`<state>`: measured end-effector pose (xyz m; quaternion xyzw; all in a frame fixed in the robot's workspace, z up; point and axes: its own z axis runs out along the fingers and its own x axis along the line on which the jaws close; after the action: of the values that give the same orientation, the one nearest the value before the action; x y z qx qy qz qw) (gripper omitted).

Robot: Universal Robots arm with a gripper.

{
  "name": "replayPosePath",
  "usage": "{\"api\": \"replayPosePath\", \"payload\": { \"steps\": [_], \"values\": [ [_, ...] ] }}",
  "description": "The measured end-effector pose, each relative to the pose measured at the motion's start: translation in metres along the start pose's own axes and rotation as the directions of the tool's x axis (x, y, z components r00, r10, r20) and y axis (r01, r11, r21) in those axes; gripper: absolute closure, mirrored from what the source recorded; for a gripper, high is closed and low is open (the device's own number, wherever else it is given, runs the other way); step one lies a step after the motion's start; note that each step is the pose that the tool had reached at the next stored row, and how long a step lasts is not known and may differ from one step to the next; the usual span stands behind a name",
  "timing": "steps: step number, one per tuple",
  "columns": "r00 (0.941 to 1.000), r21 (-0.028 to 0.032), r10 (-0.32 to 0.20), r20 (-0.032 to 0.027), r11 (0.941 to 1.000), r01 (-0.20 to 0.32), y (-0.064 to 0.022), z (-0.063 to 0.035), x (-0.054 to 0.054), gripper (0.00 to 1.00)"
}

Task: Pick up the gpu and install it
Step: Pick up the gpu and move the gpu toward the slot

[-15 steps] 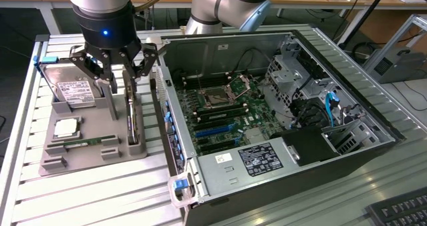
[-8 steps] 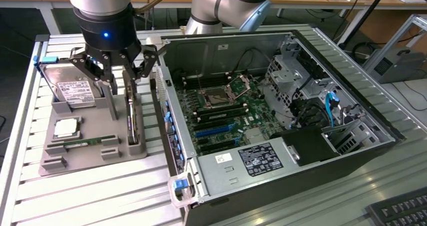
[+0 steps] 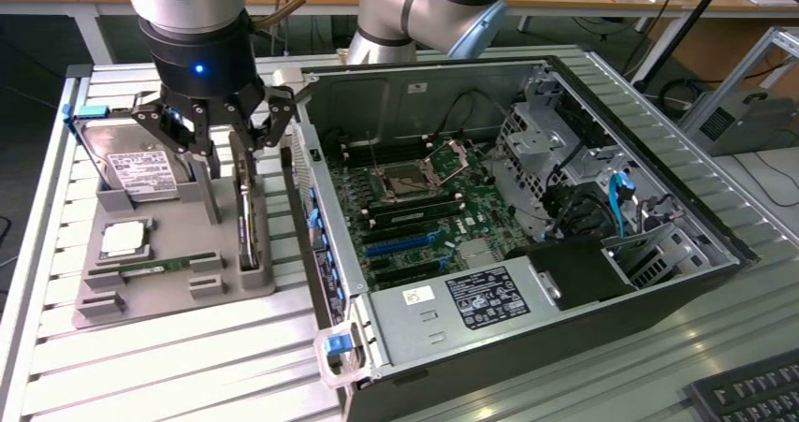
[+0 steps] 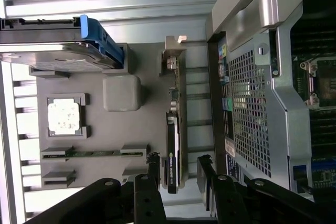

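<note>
Black fingers (image 4: 153,174) spread open astride thin dark gpu card w/ silvery bracket (image 4: 172,150), upright in grey plastic tray (image 4: 142,129). We judge off-centre closure could tilt or jam card.

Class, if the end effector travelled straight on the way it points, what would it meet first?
Probably the gpu, standing on edge in the grey tray between the open fingers of the end effector; depth is unclear.
</note>
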<state>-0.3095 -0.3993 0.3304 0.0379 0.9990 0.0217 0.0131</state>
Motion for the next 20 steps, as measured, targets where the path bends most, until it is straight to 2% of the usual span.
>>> {"api": "replayPosePath", "payload": {
  "steps": [20],
  "values": [
    [1.0000,0.0001,0.000,0.0000,1.0000,0.000,-0.0003,0.0047,0.0001,0.58]
  ]
}}
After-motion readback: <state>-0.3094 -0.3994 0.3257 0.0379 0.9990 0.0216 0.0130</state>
